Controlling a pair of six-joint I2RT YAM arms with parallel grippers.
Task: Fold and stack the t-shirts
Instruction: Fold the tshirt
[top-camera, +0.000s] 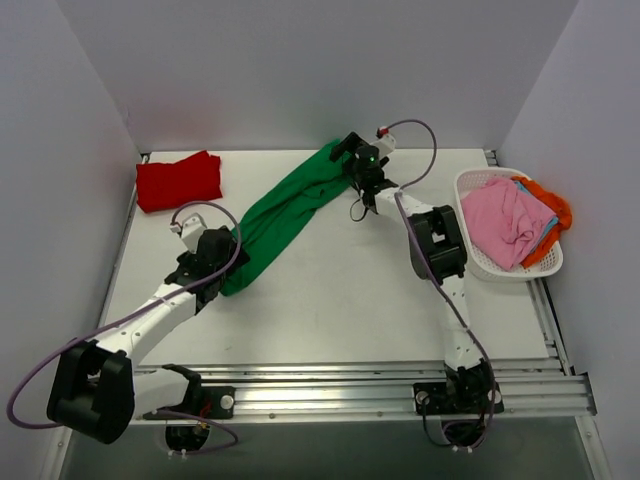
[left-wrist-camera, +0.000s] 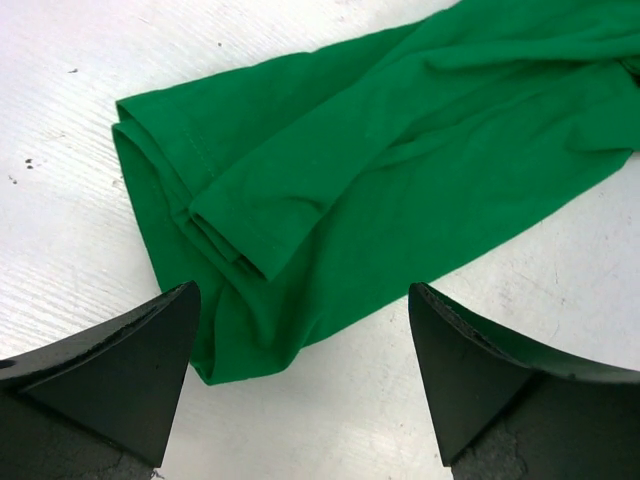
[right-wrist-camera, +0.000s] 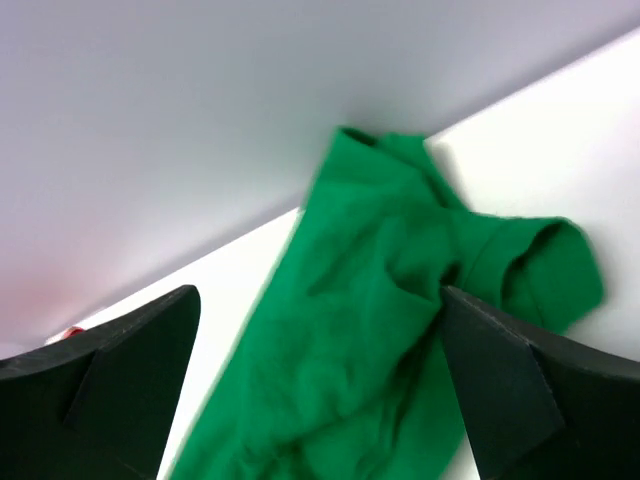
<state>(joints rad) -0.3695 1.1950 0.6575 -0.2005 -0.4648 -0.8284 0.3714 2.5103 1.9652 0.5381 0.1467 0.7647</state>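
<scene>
Because green tee (top-camera: 290, 215) needs flattening, we hover L gripper (top-camera: 217, 260), R gripper (top-camera: 350, 155) over its ends. Both spread, empty.

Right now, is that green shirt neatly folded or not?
Not folded. The green t-shirt lies stretched in a long, rumpled diagonal band across the table, sleeve and hem bunched, unlike the compact red t-shirt.

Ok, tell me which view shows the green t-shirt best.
Top external: it alone shows the whole green t-shirt, a long diagonal strip across the table. Left wrist shows only its near end, with folded layers and a stitched hem. Right wrist shows only the bunched far end.
</scene>
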